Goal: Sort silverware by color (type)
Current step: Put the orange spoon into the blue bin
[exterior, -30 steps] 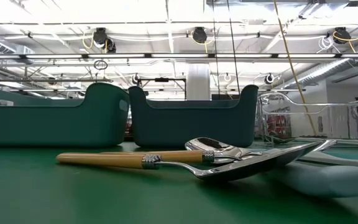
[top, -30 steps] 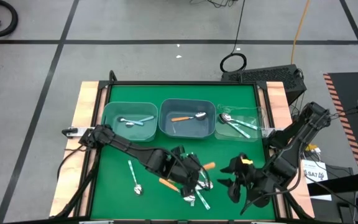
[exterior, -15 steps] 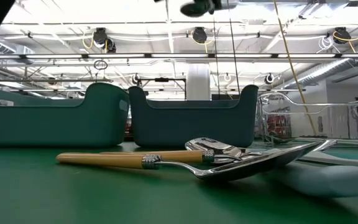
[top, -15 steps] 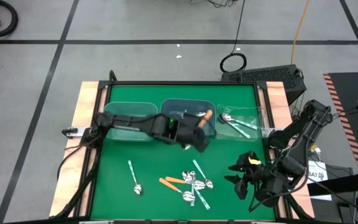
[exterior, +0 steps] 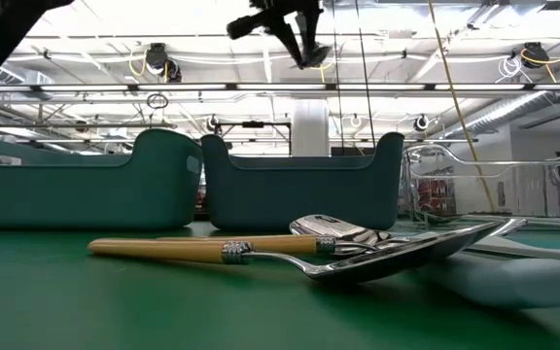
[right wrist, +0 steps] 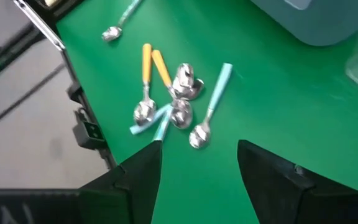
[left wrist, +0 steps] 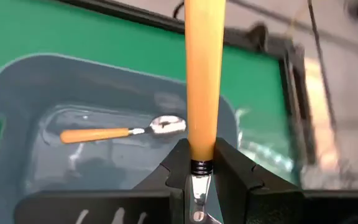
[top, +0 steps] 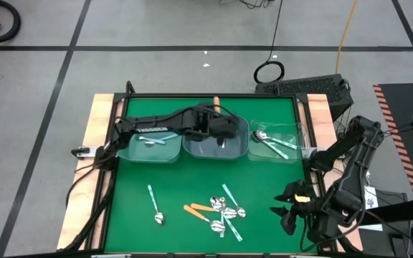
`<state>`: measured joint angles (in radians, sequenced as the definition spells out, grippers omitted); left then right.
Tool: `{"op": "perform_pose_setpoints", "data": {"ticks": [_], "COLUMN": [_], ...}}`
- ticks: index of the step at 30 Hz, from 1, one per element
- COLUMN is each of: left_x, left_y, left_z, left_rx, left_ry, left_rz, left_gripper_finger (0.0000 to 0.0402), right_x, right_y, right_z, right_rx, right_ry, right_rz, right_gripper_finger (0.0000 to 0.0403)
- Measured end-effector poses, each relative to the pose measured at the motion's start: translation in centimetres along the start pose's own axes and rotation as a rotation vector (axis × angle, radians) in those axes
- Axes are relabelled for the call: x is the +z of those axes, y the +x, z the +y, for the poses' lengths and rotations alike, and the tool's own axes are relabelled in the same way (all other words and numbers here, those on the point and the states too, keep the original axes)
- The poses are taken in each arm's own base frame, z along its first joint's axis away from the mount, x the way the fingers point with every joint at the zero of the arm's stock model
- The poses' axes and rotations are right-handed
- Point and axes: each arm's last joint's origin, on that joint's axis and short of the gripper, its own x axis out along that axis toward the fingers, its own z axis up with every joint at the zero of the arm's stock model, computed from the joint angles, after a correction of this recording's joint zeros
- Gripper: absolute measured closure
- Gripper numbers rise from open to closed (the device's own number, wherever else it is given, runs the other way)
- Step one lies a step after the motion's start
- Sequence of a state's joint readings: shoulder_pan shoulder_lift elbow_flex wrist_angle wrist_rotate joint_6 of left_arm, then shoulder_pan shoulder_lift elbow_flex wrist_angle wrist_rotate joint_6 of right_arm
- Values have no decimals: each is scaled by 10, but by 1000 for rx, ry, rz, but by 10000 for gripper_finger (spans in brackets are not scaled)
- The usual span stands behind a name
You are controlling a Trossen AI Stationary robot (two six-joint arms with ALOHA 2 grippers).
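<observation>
Two dark fingers [left wrist: 229,163] of the left gripper [left wrist: 199,163] pinch an orange-handled spoon [left wrist: 202,81] at the metal collar where handle meets stem, the handle standing out straight ahead of the gripper. In the high view this left gripper [top: 221,127] hangs over the middle bin [top: 190,147], and the orange handle tip [top: 216,101] pokes out toward 12 o'clock past the bin's far rim. Inside that middle bin lies another orange spoon [left wrist: 122,130], flat on the floor of the bin. At 9 o'clock from it, touching side by side, is the left bin [top: 129,152], with a light blue spoon [top: 151,139] in it; at 3 o'clock is the clear bin [top: 300,154], holding pale teal-handled spoons [top: 271,143]. Toward 6 o'clock on the green mat [top: 135,236] lies the loose heap of spoons [top: 221,211], orange and light blue handles crossed over shiny bowls, and well apart at 9 o'clock from the heap a single light blue spoon [top: 154,203] lies alone. In the low view the heap's orange handles [exterior: 163,249] and a metal bowl [exterior: 397,255] fill the foreground. The right gripper [top: 290,211] waits at about 4 o'clock on the mat's edge, fingers [right wrist: 135,177] half open with nothing between them, looking over the heap [right wrist: 173,102].
</observation>
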<state>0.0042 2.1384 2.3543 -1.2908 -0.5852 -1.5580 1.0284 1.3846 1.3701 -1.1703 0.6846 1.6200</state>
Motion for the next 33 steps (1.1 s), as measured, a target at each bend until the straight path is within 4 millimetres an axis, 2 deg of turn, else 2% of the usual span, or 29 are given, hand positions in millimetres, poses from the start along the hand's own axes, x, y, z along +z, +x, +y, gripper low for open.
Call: {"op": "perform_pose_setpoints", "data": {"ticks": [4,8,13,17,24,33], "left_x": [7,3,-7,-15,-18,-30], "left_y": [4,17,36,39,49,71], "left_z": [-2,-2,-8,-10,-11,-11], "left_rx": [-13,10,-11,-21,-17,6], "left_ry": [-203,-361,-420,-443,-546,-573], "left_rz": [-42,-58,-58,-49,-61,-62], "left_gripper_finger": [352,352,352,352,352,349], "right_x": [-6,-10,-13,-11,12,47], "right_y": [-5,-10,-13,-16,-37,-63], "right_z": [-7,-13,-17,-20,-42,-75], "right_rx": [-42,-80,-93,-94,-53,46], "right_ry": [-34,-74,-135,-172,-222,-326], "right_rz": [6,7,11,14,9,-135], "right_gripper_finger": [197,197,197,197,197,197]}}
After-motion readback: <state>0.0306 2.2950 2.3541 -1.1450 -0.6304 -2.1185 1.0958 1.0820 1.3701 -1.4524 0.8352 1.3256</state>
